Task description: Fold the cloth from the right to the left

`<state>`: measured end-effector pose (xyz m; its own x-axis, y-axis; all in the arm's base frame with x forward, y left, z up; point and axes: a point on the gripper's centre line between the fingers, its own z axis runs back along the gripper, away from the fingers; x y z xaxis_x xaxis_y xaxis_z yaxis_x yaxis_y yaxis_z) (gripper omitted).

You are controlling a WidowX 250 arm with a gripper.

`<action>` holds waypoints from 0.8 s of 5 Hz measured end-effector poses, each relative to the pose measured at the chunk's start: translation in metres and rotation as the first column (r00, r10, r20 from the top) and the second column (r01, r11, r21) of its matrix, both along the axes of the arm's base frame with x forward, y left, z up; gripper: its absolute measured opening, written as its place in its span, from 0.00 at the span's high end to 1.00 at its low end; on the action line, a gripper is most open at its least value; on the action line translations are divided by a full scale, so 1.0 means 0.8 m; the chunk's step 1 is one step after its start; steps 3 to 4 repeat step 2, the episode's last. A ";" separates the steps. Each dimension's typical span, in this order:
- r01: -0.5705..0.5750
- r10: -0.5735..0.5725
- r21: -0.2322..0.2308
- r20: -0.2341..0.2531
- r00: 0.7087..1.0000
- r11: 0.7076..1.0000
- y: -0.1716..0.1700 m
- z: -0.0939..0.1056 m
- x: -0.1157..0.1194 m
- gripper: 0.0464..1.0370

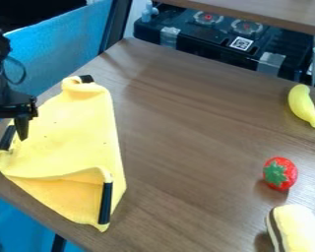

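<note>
my gripper (20, 130) hangs over the left border of the yellow cloth (75, 133), close by the black strip at the left corner (7, 138). whether i am spread or pressed together i cannot tell, nor whether i touch the fabric.

the cloth lies on the table (186, 128), toward the left of the view, its long axis running from the top of the view down to the bottom. what matters is that nearly all of it lies on my right as the camera sees it. the right edge, the one i judge i must lift, is across the cloth from me, and i sit at the side where it should land. the black strip at the lower right corner (106, 203) is down and to the right of me; the black strip at the top corner (86, 78) is up and to the right.

a ridge already crosses the lower part, so i would grip near that lower right corner, lift, and come back leftward. if i pinch shallow, it may slip or bunch. the strawberry (280, 173) is well apart.
</note>
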<state>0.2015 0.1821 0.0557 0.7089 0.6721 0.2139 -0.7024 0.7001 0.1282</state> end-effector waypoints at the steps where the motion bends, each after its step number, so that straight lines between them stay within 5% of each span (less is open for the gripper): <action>1: 0.074 -0.076 -0.064 -0.021 0.997 0.995 -0.024 0.018 0.020 0.04; 2: 0.177 -0.174 -0.160 0.031 0.984 0.971 -0.065 0.073 0.046 0.04; 4: 0.177 -0.174 -0.160 0.031 0.984 0.971 -0.065 0.073 0.046 0.04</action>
